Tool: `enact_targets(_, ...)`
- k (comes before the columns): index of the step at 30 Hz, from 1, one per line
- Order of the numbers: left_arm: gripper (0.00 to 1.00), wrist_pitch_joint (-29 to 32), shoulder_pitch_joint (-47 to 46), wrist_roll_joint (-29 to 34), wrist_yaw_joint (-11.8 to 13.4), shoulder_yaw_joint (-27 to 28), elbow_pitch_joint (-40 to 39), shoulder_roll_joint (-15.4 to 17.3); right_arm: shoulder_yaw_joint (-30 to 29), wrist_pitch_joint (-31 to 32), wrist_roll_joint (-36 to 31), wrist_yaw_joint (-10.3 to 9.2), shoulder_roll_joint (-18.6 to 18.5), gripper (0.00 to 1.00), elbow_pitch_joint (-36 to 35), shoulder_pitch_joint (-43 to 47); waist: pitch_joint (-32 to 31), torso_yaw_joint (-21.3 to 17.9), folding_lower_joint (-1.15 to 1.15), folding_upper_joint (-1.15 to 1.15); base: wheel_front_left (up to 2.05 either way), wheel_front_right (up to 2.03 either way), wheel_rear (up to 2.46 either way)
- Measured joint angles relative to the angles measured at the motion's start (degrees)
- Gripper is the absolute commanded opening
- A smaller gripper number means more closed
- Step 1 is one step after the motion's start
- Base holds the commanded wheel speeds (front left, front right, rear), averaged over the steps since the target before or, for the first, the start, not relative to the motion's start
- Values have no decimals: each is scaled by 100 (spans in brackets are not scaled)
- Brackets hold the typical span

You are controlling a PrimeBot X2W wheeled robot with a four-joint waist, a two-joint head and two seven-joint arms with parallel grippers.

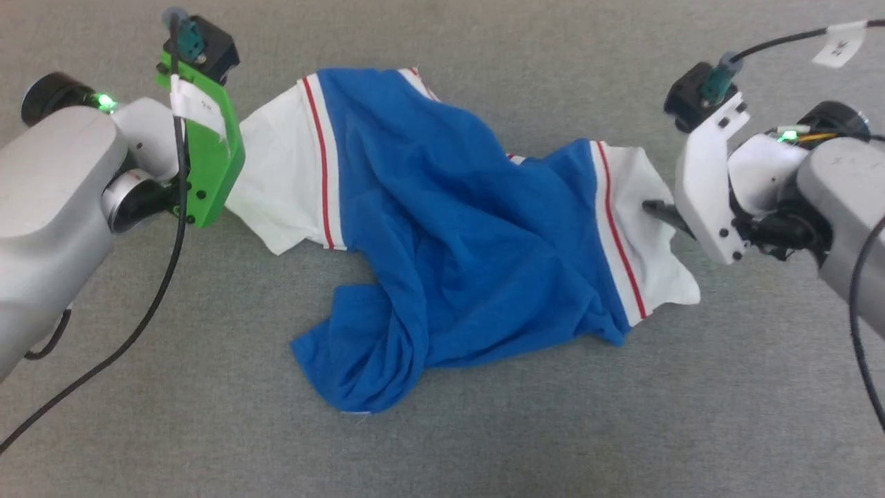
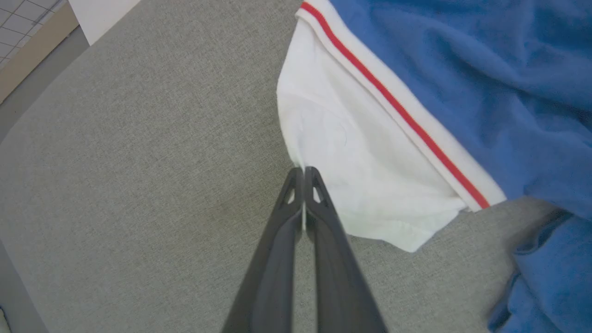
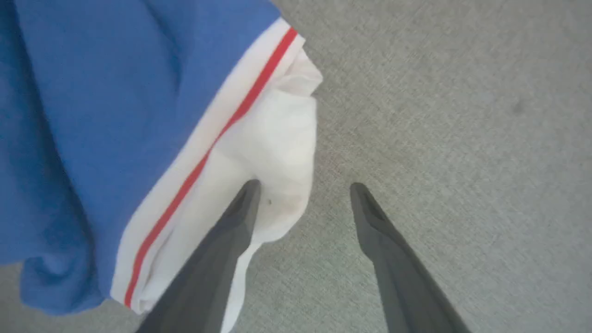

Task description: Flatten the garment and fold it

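Observation:
The garment (image 1: 456, 228) lies crumpled on the grey surface, blue body bunched in the middle, with a white sleeve and red stripe at each end. My left gripper (image 2: 304, 171) is shut at the edge of the left sleeve (image 2: 365, 185), with a sliver of white cloth pinched between its fingers. In the head view its fingers are hidden behind the green wrist plate (image 1: 207, 152). My right gripper (image 3: 303, 185) is open at the right sleeve (image 3: 273, 138): one finger (image 3: 231, 231) lies over the white cloth, the other over bare surface. One dark finger (image 1: 660, 209) shows in the head view.
The grey cloth-covered surface (image 1: 622, 415) spreads all around the garment. In the left wrist view its edge (image 2: 27, 120) runs along the left side, with tiled floor (image 2: 14, 18) beyond. Black cables (image 1: 159, 290) hang from both arms.

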Motion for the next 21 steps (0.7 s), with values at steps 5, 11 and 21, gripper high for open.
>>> enact_targets(5,0,-90,-85,26,0,-5,30,-36,355,-208,85,-1,125,100,389,-14,257,139,0,0,0,0,0)
enact_targets(11,0,-99,-82,31,0,-15,118,-36,661,-609,220,7,67,29,424,-171,401,216,-1,0,0,0,0)
enact_targets(21,0,-497,324,14,-1,-30,348,13,996,-2338,349,0,193,0,602,-147,23,64,0,0,0,0,0)
